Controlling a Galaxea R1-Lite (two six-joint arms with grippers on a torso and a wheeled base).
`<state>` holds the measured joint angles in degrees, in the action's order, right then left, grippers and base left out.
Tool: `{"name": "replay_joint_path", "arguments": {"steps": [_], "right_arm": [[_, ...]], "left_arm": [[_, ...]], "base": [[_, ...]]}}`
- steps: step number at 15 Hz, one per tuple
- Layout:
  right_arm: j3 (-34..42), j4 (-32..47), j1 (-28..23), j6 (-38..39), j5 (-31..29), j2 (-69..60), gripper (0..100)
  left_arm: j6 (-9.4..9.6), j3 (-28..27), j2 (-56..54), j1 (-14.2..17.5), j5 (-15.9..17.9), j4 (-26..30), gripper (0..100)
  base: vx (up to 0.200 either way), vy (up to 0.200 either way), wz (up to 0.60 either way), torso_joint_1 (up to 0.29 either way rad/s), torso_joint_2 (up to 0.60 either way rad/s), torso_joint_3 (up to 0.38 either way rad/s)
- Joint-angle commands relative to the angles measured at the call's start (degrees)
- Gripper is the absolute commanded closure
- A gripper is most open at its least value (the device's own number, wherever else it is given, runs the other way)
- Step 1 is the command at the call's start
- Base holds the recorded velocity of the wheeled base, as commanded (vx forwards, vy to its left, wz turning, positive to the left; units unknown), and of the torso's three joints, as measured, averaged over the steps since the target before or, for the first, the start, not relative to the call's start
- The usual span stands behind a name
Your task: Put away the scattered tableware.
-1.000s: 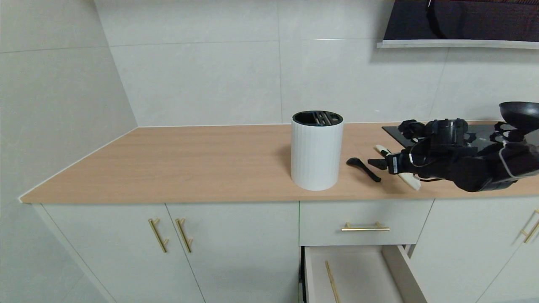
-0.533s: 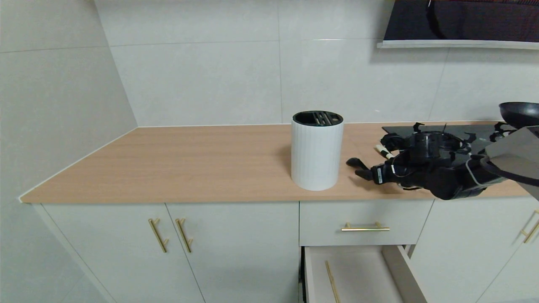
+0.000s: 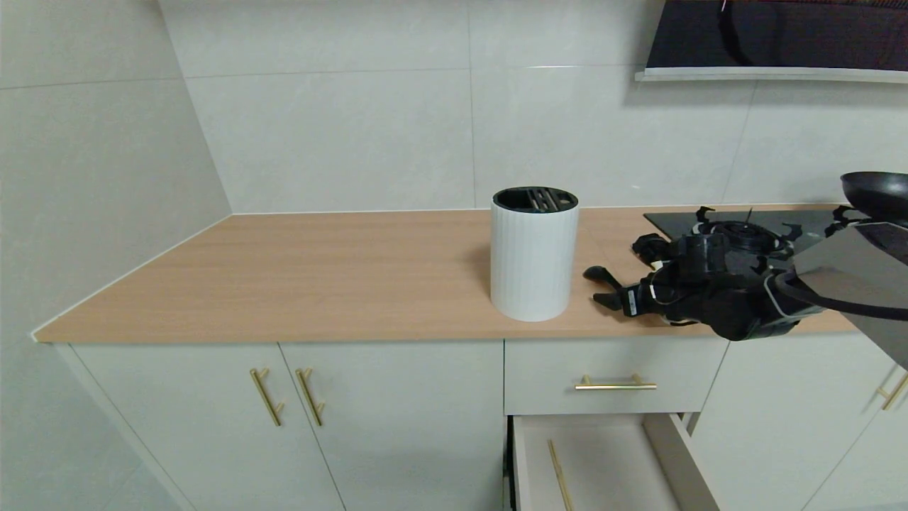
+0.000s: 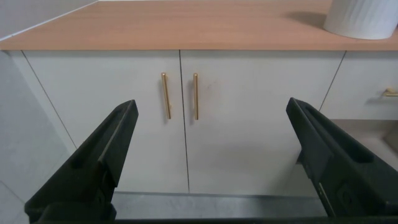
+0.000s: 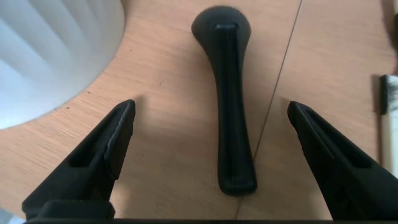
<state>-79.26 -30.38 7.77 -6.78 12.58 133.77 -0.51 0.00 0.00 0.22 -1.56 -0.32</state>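
1. Step in hand: lining up a pick of the black spoon (image 5: 229, 106). It lies flat on the tabletop (image 3: 319, 270) directly under the right gripper (image 5: 211, 111), its length running between the two fingers.
2. The right gripper's fingers stand wide apart, one on each side of the spoon's handle, touching nothing. I cannot tell whether they are already down at tabletop level.
3. The white holder (image 3: 532, 262) stands upright just beside that gripper. On the gripper's other side, past the far finger, a white-handled utensil (image 5: 388, 99) lies on the tabletop.
4. Next move, as I judge it — lower until the fingers straddle the handle near its middle, close, then lift and carry the spoon to the holder's open top. The low, flat handle calls for a deep reach.
5. The left gripper (image 4: 211, 124) hangs low in front of the cupboard doors — fingers apart, holding nothing.
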Motion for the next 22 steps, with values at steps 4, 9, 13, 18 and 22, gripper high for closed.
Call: {"name": "replay_joint_path", "arguments": {"steps": [4, 9, 13, 18, 22], "right_arm": [[-0.6, 0.1, 0.0, 0.0, -0.4, 1.0, 0], [-1.2, 0.1, 0.1, 0.0, -0.5, 1.8, 100], [-2.2, 0.6, 0.3, 0.3, -3.0, 1.8, 100], [-3.3, 1.6, 0.9, 3.5, -5.2, 1.0, 100], [5.3, 9.7, 3.0, 7.5, -6.3, -12.0, 100]], "left_arm": [[-0.02, 0.0, 0.0, 0.0, 0.0, 0.0, 0], [-0.02, 0.0, 0.0, 0.0, 0.0, 0.0, 0], [-0.02, 0.0, 0.0, 0.0, 0.0, 0.0, 0], [-0.02, 0.0, 0.0, 0.0, 0.0, 0.0, 0], [-0.02, 0.0, 0.0, 0.0, 0.0, 0.0, 0]], "base": [[0.0, 0.0, 0.0, 0.0, 0.0, 0.0], [0.0, 0.0, 0.0, 0.0, 0.0, 0.0], [0.0, 0.0, 0.0, 0.0, 0.0, 0.0], [0.0, 0.0, 0.0, 0.0, 0.0, 0.0], [0.0, 0.0, 0.0, 0.0, 0.0, 0.0]]}}
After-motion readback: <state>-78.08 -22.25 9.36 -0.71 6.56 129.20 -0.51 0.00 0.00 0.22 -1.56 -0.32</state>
